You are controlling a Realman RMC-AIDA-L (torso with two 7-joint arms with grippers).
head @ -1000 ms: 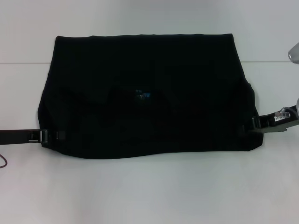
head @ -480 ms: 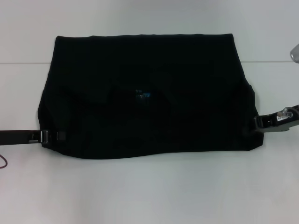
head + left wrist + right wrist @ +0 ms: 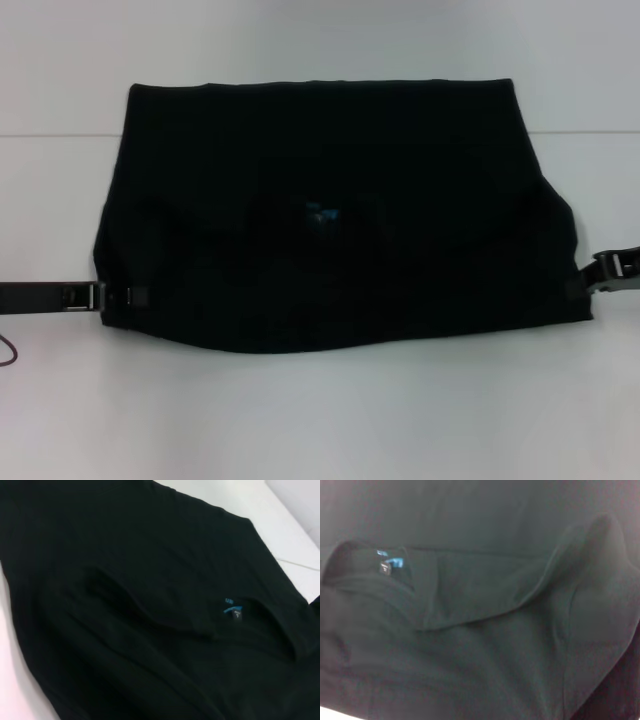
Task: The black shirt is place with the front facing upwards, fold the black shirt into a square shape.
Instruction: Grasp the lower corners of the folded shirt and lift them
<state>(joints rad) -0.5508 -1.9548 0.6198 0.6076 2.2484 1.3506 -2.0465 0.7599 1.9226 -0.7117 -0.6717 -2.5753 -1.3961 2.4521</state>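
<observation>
The black shirt (image 3: 330, 200) lies flat on the white table (image 3: 320, 410), folded into a wide block with its top edge at the far side. Its small blue neck label (image 3: 320, 212) shows near the middle, and the chest lettering is hidden. The left gripper (image 3: 125, 296) is a little above the table at the shirt's near left edge, its tip over the cloth. The right gripper (image 3: 603, 271) is at the shirt's near right corner, with its jaws closed on the cloth. The left wrist view shows the shirt (image 3: 150, 605) and label (image 3: 232, 611). The right wrist view shows folded layers (image 3: 485, 630) and the label (image 3: 389, 561).
A seam in the table runs beneath the shirt. A dark cable (image 3: 8, 352) lies at the near left edge. Bare white table lies in front of the shirt.
The right gripper has moved to the right, holding the shirt's right corner. The whole shirt now sits slightly right and lower in the head view. The left gripper stays at the left edge.
</observation>
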